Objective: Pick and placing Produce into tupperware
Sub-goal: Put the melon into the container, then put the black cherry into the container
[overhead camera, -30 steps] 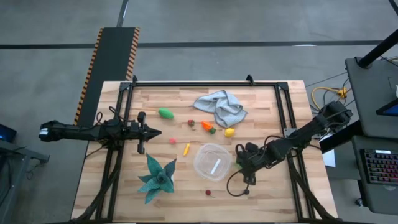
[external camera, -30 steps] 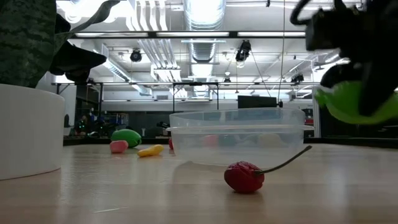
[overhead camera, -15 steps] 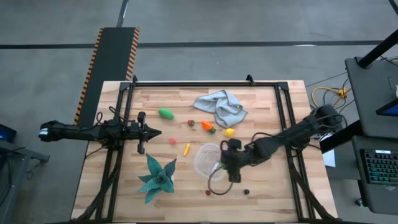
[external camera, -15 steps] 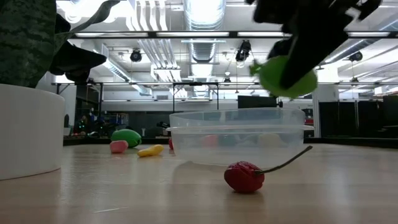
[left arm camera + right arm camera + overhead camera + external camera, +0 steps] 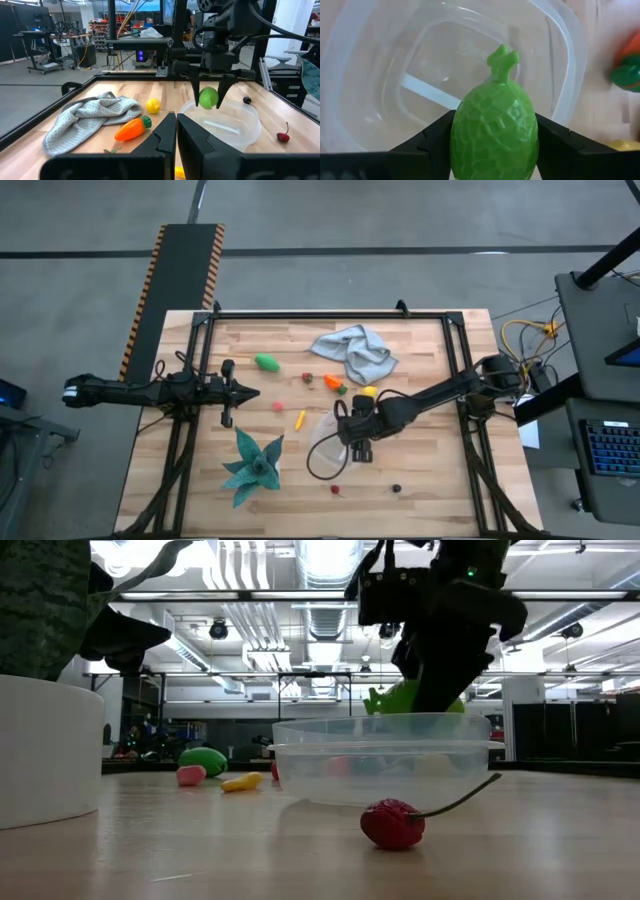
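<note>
Right wrist view shows the right pincer clamped on a green bumpy fruit, held directly above the clear tupperware on the worktop. Left of the tupperware, beyond the teal plant, the left pincer hangs with its 2 fingers pressed together, holding nothing.

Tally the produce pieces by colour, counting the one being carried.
Green: 2, oval piece, bumpy fruit in right gripper
Yellow: 2, lemon, slim yellow piece
Orange: 1, carrot
Red: 2, cherry, small red piece
Pink: 1, pink piece
Dark: 1, dark ball
Total: 9
</note>
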Robot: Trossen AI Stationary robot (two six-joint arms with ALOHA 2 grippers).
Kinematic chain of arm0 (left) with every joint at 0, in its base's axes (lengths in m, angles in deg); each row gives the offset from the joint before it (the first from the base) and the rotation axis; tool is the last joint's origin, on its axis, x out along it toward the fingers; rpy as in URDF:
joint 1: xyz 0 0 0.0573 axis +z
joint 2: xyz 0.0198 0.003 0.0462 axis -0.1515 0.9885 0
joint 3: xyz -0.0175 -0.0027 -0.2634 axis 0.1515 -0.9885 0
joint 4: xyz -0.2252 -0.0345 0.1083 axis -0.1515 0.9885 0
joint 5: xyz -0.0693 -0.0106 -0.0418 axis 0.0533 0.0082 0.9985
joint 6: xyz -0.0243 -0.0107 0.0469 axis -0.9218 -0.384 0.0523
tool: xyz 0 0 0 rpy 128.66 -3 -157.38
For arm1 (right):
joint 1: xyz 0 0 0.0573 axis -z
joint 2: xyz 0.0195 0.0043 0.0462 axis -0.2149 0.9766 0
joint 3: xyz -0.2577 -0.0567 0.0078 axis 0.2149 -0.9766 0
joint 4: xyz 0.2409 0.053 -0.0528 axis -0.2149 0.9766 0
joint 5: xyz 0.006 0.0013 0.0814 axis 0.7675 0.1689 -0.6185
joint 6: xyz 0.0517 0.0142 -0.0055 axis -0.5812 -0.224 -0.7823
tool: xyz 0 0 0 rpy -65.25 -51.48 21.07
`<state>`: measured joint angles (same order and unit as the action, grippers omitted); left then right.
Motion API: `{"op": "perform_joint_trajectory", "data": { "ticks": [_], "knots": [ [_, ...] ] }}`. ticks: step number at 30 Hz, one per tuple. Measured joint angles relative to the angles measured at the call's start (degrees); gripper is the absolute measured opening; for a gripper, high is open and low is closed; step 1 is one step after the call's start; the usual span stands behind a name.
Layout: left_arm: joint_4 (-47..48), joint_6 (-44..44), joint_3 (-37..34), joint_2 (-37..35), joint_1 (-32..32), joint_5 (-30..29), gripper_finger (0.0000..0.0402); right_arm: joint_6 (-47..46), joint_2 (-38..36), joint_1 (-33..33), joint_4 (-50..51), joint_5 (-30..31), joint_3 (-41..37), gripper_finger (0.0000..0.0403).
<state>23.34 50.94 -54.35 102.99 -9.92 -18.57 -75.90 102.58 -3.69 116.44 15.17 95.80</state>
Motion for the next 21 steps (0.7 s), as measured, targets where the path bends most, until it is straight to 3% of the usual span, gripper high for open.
{"op": "perform_joint_trajectory", "data": {
  "ticks": [13,21],
  "knots": [
    [-0.04,0.00,0.00,-0.07,0.00,-0.01,0.0000,-0.64,0.02,0.00,0.43,-2.30,0.12,0.0296],
    [0.05,0.00,0.00,-0.07,0.00,-0.02,0.0000,0.62,-0.54,0.00,7.03,-2.39,6.63,0.0308]
  ]
}}
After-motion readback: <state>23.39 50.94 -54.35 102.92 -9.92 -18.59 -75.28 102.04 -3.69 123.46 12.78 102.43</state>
